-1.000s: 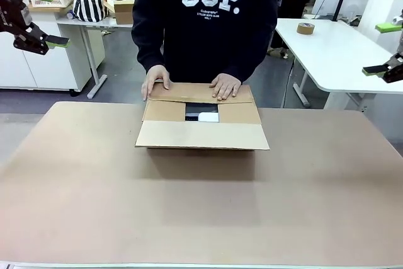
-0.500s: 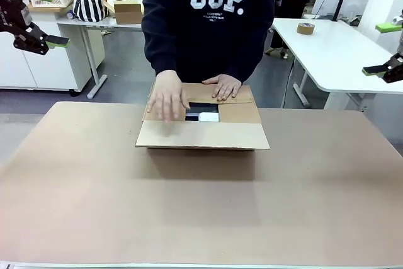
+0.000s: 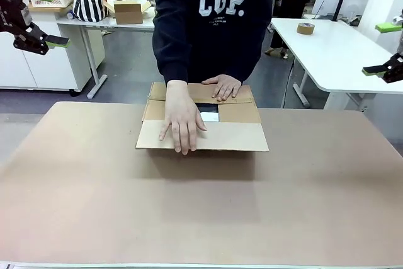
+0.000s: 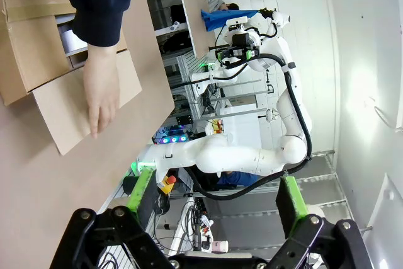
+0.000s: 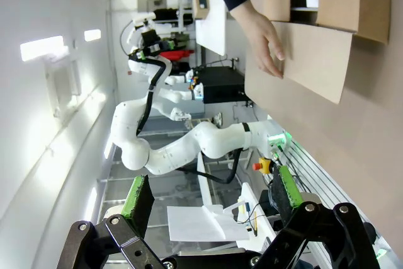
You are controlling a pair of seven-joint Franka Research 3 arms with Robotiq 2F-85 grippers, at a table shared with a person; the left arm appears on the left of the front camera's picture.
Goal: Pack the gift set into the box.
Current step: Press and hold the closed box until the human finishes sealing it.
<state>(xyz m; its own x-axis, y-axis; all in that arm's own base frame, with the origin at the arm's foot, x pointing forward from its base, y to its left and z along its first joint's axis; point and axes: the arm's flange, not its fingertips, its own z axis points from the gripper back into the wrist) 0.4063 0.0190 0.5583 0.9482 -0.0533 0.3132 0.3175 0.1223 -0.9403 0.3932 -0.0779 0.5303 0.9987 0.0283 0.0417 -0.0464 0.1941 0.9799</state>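
One hand point(image 3: 182, 121) flattens the near flap of the box point(image 3: 233, 135), the other hand point(image 3: 223, 86) pins the far flap over the gift set point(image 3: 210, 116); left pincer point(image 3: 50, 18) and right pincer point(image 3: 381, 48) hang spread, clear.

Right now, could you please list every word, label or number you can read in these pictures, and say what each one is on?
"CGP." - large white letters on the person's dark sweatshirt.
The smaller print beneath it: too small to read.
The box: no print visible.
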